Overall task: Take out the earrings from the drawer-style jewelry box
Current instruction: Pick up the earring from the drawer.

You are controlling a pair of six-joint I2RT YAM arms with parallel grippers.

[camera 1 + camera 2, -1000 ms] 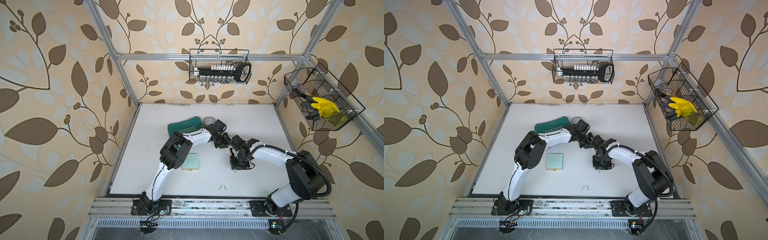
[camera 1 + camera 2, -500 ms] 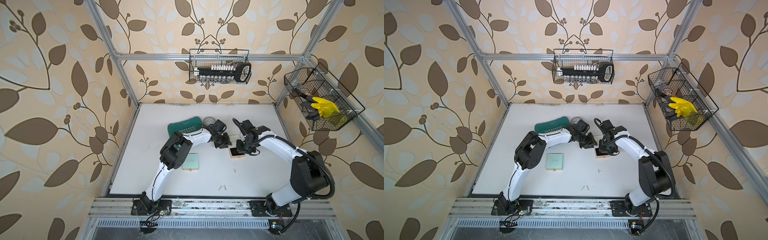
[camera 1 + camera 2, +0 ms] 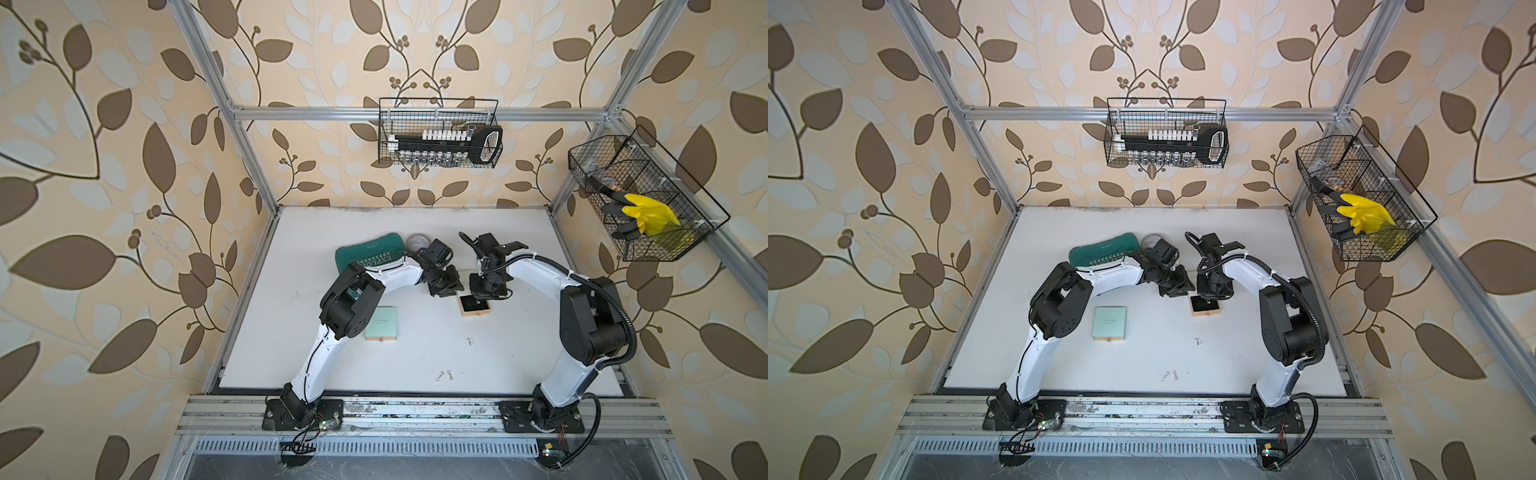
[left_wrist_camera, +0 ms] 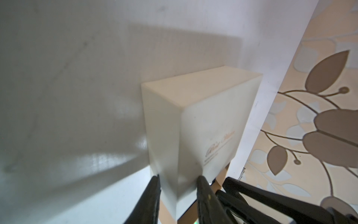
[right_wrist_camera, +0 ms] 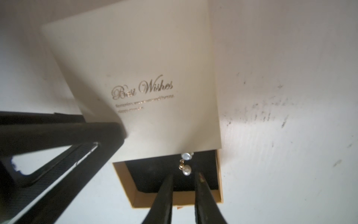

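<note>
**Table** (image 3: 540, 332): white. The surface is bare to the right of the drawer and along most of the front edge. A green pouch (image 3: 365, 255) lies at the far left, partly covered by the left arm. A closed mint box (image 3: 381, 328) lies beside that arm's elbow.

**Jewelry box sleeve** (image 4: 203, 120): cream. In both top views it is mostly hidden under the right gripper; the left gripper's fingers are clamped on one end of it.

**Drawer** (image 5: 124, 178): black-lined and pulled partway out. Its inner end is covered by the sleeve.

**Right gripper** (image 5: 184, 175): over the drawer, jaws narrowly apart, gripping nothing.

**Drop earring** (image 5: 186, 164): in the drawer, just beyond the tips. Whether a second lies inside cannot be told.

**Loose earrings:** one pair (image 3: 471, 340) lies mid-table, and another pair (image 3: 444, 376) lies near the front edge. Both are too small for detail.
</note>
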